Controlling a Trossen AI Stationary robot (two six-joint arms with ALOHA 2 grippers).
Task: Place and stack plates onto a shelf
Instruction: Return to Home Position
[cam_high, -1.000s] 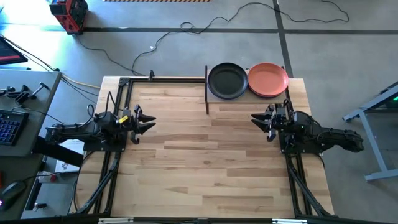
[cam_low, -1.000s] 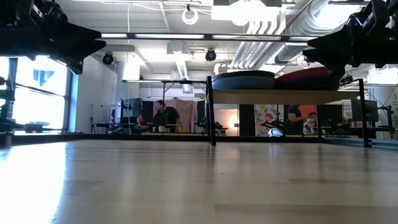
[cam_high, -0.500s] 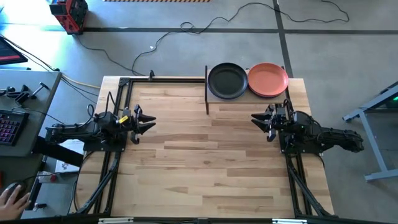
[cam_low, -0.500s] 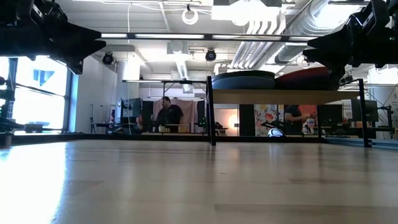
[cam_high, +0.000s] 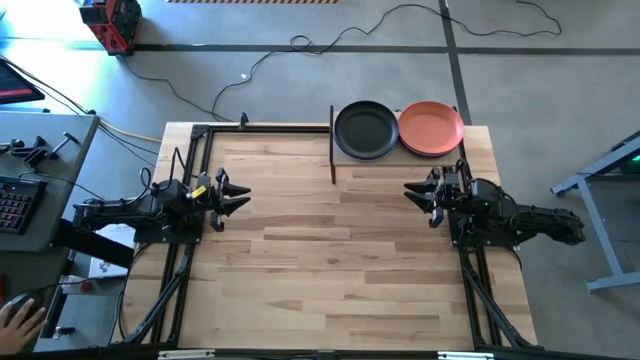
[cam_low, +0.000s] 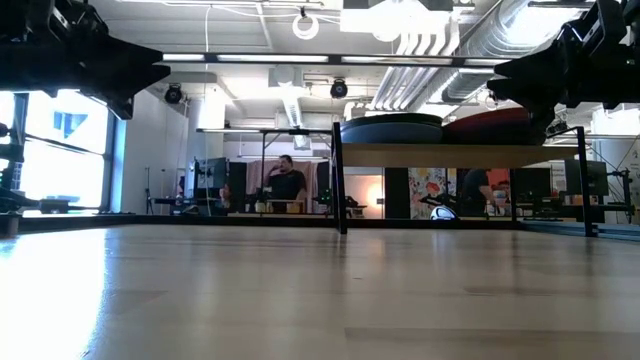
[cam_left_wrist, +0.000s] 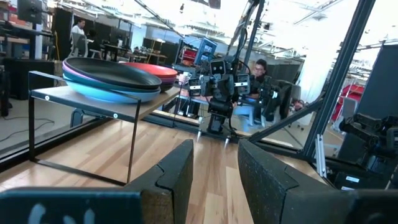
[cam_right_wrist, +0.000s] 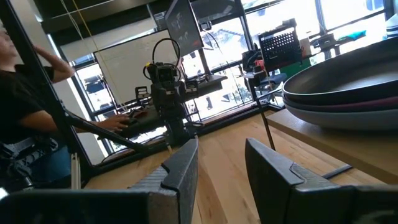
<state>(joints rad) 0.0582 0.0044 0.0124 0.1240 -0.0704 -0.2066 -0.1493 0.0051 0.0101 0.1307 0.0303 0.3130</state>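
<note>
The shelf (cam_high: 400, 152) stands at the table's far edge, right of centre, on thin dark posts. Two stacks of plates rest on its board. The left stack (cam_high: 366, 130) has a black plate on top; in the left wrist view, purple and pale blue plates (cam_left_wrist: 112, 78) show beneath it. The right stack (cam_high: 431, 128) is topped by an orange plate. My left gripper (cam_high: 240, 195) hovers open at the table's left side and points right. My right gripper (cam_high: 412, 192) hovers open at the right side, near the shelf, and points left. Nothing is between the fingers of either.
Bare wood (cam_high: 330, 250) stretches between the two arms. A black metal frame (cam_high: 200, 130) runs along the table's left and far-left edges. A desk with a keyboard (cam_high: 12, 205) stands left of the table, and a person's hand (cam_high: 15, 315) shows at its near end.
Neither arm nor any plate has moved. A person in the room beyond the table has walked to the right, and a hand has come into view beside the desk.
</note>
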